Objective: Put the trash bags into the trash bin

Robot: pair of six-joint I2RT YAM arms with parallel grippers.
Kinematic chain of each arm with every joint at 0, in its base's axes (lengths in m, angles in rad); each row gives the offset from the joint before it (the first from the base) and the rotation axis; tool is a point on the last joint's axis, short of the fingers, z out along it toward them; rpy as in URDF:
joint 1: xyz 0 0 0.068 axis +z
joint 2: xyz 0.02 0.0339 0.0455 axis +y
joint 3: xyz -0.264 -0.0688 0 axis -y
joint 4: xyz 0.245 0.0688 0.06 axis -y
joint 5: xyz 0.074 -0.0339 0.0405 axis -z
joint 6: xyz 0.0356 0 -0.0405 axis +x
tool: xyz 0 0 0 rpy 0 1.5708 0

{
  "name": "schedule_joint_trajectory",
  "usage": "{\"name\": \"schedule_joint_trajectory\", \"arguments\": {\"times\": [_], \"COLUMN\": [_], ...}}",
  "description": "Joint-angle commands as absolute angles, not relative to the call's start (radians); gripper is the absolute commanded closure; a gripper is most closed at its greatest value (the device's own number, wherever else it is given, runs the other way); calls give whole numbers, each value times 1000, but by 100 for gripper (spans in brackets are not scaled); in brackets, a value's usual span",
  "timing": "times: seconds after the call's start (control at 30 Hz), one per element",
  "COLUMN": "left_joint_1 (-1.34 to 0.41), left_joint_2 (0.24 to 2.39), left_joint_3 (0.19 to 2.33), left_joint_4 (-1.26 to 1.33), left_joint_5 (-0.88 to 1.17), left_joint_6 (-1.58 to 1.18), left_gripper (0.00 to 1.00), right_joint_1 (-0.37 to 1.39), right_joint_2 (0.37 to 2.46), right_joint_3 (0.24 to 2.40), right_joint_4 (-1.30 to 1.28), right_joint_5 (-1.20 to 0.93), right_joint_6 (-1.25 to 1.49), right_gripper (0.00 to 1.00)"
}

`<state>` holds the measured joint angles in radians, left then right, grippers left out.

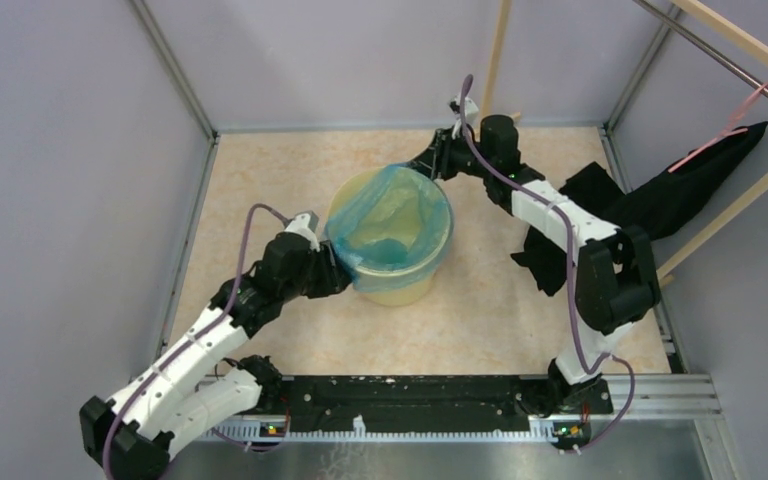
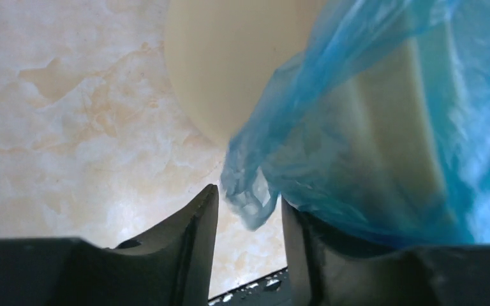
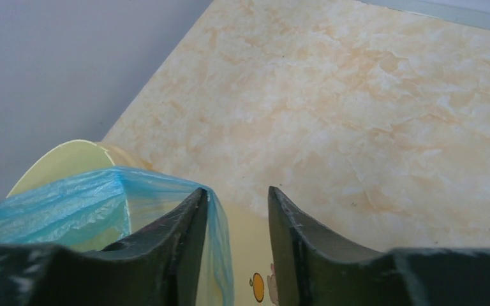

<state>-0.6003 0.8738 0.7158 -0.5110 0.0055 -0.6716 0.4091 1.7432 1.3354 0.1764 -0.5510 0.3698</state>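
The pale-yellow trash bin [image 1: 400, 285] stands mid-table. The light-blue trash bag [image 1: 385, 225] lies in its mouth, with film draped over the near and right rim. My left gripper [image 1: 336, 262] is at the bin's left side. In the left wrist view it [image 2: 249, 196] is open, and a loose corner of the bag [image 2: 332, 146] hangs between the fingers against the bin wall [image 2: 230, 64]. My right gripper [image 1: 428, 163] is at the far rim. In the right wrist view it [image 3: 237, 191] is open, with bag film [image 3: 70, 204] stretched over its left fingertip and the bin wall [image 3: 249, 255] below.
A black cloth [image 1: 680, 190] hangs from a wooden frame [image 1: 730, 215] at the right. Grey enclosure walls [image 1: 70, 180] surround the marble-patterned table [image 1: 260, 180]. A black rail [image 1: 410, 400] with the arm bases runs along the near edge.
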Motion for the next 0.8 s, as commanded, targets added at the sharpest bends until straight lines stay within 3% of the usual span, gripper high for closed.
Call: {"name": "schedule_joint_trajectory", "arguments": {"times": [0.0, 0.13, 0.3, 0.57, 0.77], "left_joint_1": [-602, -602, -601, -602, -591], "left_joint_2": [727, 615, 608, 913, 1269], "left_joint_3": [787, 855, 1027, 1290, 1529], "left_joint_4": [-636, -736, -859, -712, -679], "left_joint_5": [-63, -115, -147, -113, -17], "left_joint_6": [-704, -695, -619, -370, -207], "left_gripper": [43, 17, 2, 1, 6], "right_joint_1": [409, 410, 409, 410, 407], "right_joint_2": [1616, 1515, 1369, 1171, 1170], "right_joint_3": [1342, 1314, 1207, 1007, 986], "right_joint_4": [113, 45, 9, 62, 60], "right_joint_5": [-545, -482, -408, -358, -354], "right_joint_6": [366, 348, 327, 319, 299], "right_gripper": [56, 42, 32, 18, 18]}}
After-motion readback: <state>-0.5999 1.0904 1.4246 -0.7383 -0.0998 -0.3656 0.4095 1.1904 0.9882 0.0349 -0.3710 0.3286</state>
